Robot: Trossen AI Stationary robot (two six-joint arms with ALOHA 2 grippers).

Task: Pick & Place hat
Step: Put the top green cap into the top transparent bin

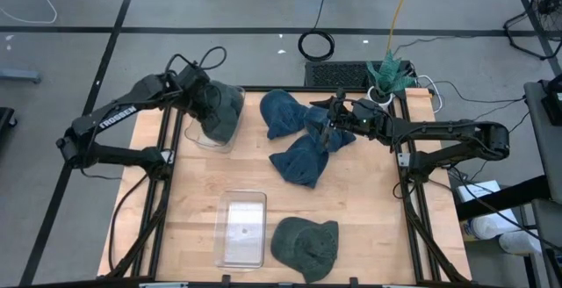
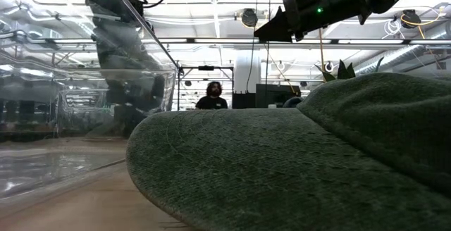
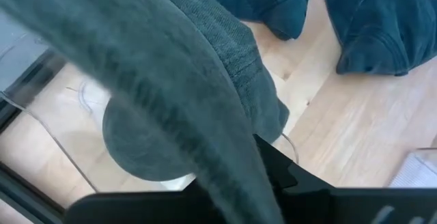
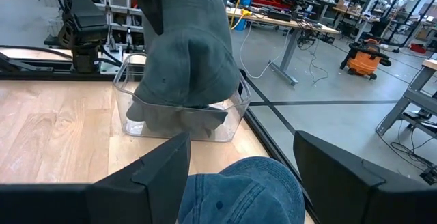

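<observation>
Over at ten o'clock on the table [image 1: 193, 235], left gripper [image 1: 204, 102] clamped on a grey-green hat [image 1: 224, 112], dangling into a clear bin [image 1: 200, 134]. Nearer centre, at six o'clock, a second clear bin [image 1: 241, 228] lying flat, another grey-green hat [image 1: 306, 247] just beside it. Toward one o'clock, two blue hats [image 1: 299, 139]; right gripper [image 1: 327, 132] hovering over them, fingers spread wide, holding nothing.
</observation>
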